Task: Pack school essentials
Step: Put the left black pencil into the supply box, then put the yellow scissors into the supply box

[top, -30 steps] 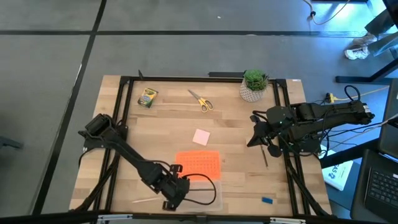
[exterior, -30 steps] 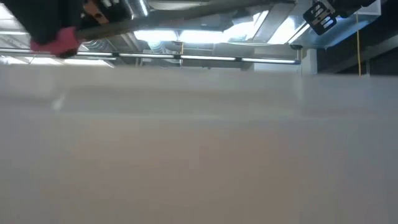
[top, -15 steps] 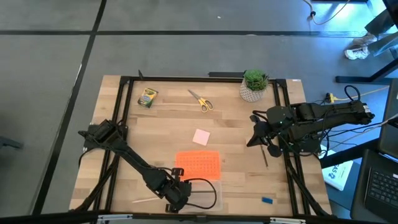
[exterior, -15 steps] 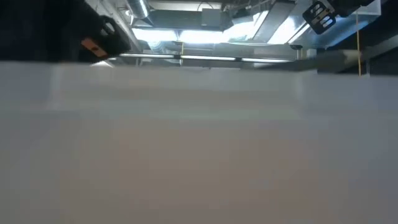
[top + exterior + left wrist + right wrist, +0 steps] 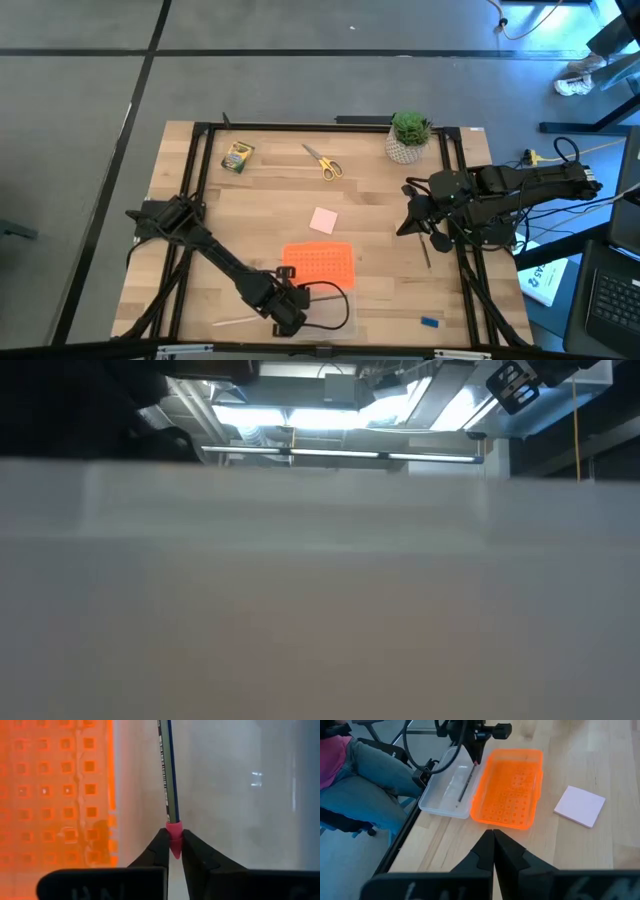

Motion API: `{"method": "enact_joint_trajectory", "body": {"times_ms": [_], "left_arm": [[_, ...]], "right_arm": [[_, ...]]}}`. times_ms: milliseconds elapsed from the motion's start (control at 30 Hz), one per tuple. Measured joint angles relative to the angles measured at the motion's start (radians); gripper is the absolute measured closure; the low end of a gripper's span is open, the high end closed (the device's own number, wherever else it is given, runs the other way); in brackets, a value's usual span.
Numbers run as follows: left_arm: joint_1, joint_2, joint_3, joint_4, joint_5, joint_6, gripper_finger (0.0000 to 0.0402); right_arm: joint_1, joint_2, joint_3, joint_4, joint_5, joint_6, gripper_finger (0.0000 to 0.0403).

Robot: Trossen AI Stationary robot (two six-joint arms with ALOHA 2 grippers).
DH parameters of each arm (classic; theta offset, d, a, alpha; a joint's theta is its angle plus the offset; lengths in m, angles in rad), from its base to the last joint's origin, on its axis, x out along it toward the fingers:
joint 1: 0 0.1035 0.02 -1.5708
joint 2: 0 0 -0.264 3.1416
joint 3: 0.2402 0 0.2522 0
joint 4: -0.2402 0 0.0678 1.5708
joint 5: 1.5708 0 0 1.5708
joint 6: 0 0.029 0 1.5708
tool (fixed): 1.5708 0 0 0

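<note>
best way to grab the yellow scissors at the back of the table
Grip the scissors across the closed blades just ahead of the yellow handles, coming straight down. They lie flat and diagonal on bare wood, blades pointing toward the crayon box side, so turn the fingers crosswise to that line.

Wooden table; scissors; plant; pad.

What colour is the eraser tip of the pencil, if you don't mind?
Pink eraser tip on the pencil; clearest in the left wrist view.

pencil in case, beside lid
</note>
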Motion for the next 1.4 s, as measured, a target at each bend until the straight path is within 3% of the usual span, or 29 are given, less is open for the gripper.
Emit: {"method": "enact_joint_trajectory", "body": {"times_ms": [500, 733, 967, 1133, 1400], "left_arm": [[0.013, 0.0, 0.0, 0.0, 0.041, 0.019, 0.0307], [0.026, -0.001, 0.0, 0.0, 0.047, 0.019, 0.0293], [0.065, -0.005, 0.043, -0.032, 0.185, 0.021, 0.0293], [0.066, -0.008, 0.117, -0.092, 0.175, 0.081, 0.0294], [0.069, -0.042, 0.276, -0.379, 0.047, 0.102, 0.0294]], "right_arm": [[0.0, 0.0, 0.0, 0.0, -0.001, -0.004, 0.0393], [0.0, 0.0, 0.0, 0.0, -0.001, -0.004, 0.0393], [0.0, 0.0, 0.0, 0.0, -0.001, -0.004, 0.0393], [0.0, 0.0, 0.0, 0.0, -0.001, -0.004, 0.0393], [0.0, 0.0, 0.0, -0.001, -0.001, -0.015, 0.0393]]}}
